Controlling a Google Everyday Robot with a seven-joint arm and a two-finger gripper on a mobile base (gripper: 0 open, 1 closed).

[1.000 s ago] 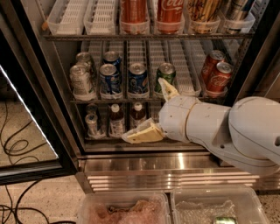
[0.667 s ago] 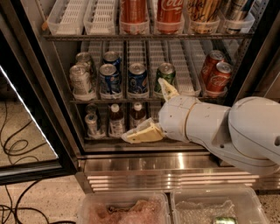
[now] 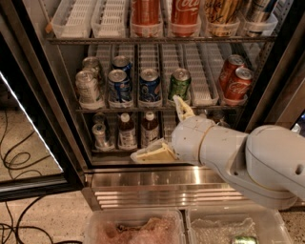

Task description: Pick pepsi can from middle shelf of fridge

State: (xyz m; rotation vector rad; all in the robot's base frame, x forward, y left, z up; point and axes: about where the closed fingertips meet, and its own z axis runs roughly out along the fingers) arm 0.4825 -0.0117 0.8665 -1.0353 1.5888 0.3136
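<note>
The fridge (image 3: 157, 188) stands open in front of me. On the middle shelf (image 3: 125, 110) two blue pepsi cans (image 3: 149, 86) stand side by side at the front, with a third behind the left one. A green can (image 3: 180, 84) is to their right, silver cans (image 3: 89, 88) to their left and red Coca-Cola cans (image 3: 234, 81) at the far right. My gripper (image 3: 165, 131) is open and empty, just below the shelf rail. Its upper finger (image 3: 183, 107) reaches the rail under the green can. Its lower finger (image 3: 148, 155) lies in front of the bottom rack.
Small brown bottles (image 3: 127, 132) stand on the rack below. Tall red cans (image 3: 185, 14) stand on the shelf above. The glass door (image 3: 33, 143) hangs open at the left, with cables (image 3: 14, 162) on the floor. Two clear plastic bins (image 3: 136, 228) sit at the bottom edge.
</note>
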